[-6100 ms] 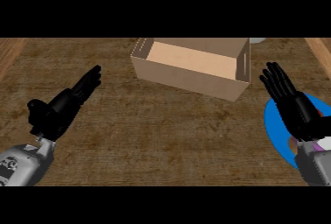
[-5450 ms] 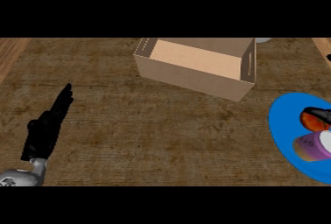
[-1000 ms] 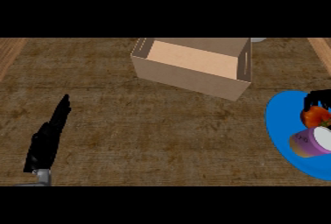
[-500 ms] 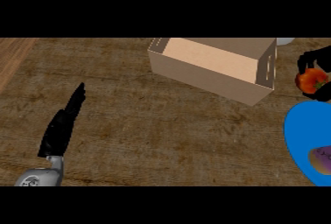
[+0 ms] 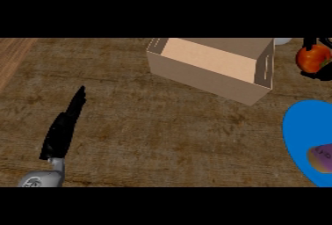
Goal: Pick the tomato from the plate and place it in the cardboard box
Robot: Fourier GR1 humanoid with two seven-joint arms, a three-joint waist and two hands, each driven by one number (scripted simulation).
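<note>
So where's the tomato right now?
In the head view the tomato is at the far right near the top, off the blue plate, held in the right hand with its fingers round it, just right of the cardboard box.

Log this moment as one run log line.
phase: carry | right hand: holding red tomato, right of open cardboard box | blue plate: tomato gone | left hand: open

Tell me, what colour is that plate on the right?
Bright blue. The plate shows at the right edge of the head view.
</note>
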